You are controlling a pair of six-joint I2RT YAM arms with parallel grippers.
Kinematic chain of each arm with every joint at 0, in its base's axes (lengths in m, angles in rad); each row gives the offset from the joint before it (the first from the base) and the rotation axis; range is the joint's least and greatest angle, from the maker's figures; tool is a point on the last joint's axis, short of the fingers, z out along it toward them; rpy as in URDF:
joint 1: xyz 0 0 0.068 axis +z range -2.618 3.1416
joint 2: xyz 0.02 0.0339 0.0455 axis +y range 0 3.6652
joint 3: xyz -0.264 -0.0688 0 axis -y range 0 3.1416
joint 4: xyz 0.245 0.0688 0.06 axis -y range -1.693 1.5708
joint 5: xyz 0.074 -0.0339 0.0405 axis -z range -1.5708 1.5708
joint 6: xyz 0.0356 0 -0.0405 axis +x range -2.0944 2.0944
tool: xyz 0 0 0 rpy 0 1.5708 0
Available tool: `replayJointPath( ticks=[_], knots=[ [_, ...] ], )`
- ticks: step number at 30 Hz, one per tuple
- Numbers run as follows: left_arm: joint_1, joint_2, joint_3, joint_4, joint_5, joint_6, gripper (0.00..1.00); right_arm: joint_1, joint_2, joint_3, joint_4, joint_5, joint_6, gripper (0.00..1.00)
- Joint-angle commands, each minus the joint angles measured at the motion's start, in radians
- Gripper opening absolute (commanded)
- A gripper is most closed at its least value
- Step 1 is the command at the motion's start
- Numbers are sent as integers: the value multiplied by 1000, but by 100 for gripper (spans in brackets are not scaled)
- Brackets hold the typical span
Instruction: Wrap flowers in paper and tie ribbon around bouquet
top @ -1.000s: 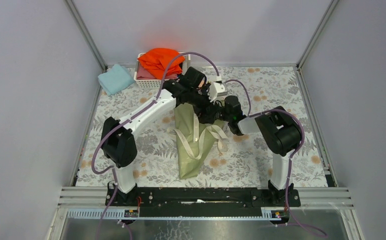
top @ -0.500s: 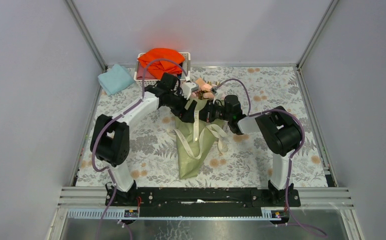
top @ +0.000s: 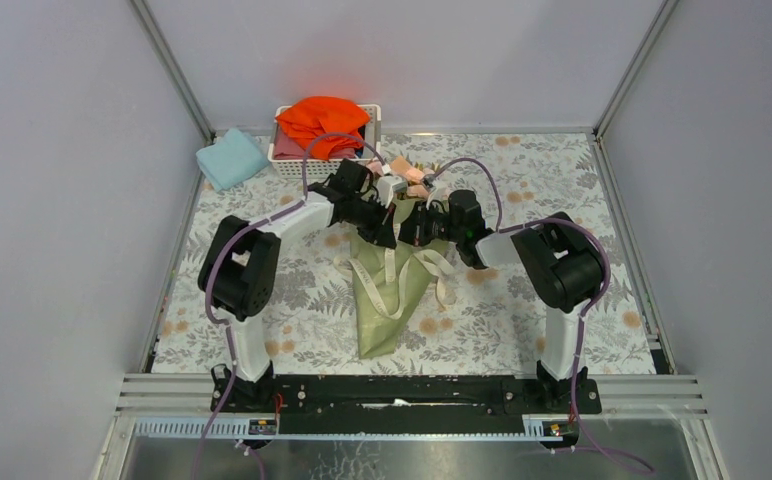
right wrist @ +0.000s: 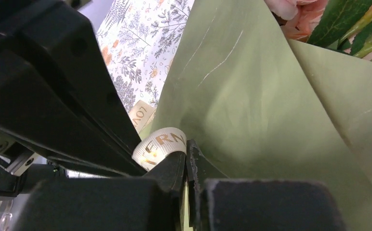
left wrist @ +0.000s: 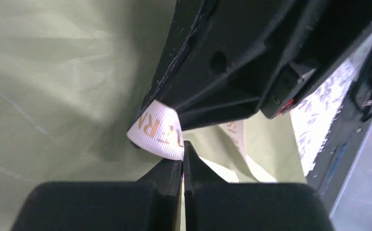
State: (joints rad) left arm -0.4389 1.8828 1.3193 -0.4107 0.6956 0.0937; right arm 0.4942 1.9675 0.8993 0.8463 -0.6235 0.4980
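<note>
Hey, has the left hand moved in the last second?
Yes. The left hand has shifted from beside the basket toward the near edge, onto the ribbon over the bouquet.

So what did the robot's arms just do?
The left gripper came in beside the right gripper and pinched shut on the ribbon. The right gripper kept holding the ribbon, and the bouquet stayed put.

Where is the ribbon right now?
In the top view the ribbon lies across the green bouquet mid-table; its loop is pinched where the left pincer and right pincer meet.
</note>
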Motion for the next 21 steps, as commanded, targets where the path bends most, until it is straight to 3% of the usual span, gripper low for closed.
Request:
replayJointPath(
  ticks=[1,5,9,12,17,21],
  knots=[
    [-2,13,0,36,63,7,0,3,-47,34,-13,-24,-68,9],
    [42,-23,-19,-24,-51,69,0,-22,-83,31,-82,-40,-122,31],
    [42,-87,-91,-56,-226,228,0,-55,-116,38,-194,-72,-223,41],
    [43,-143,-110,-123,-339,360,0,-56,-117,56,-331,-105,-325,45],
    [53,-185,-52,-338,-548,545,0,-59,-111,64,-421,-113,-412,46],
    [71,-209,-52,-434,-836,612,0,-60,-90,94,-458,-135,-429,47]
  ],
)
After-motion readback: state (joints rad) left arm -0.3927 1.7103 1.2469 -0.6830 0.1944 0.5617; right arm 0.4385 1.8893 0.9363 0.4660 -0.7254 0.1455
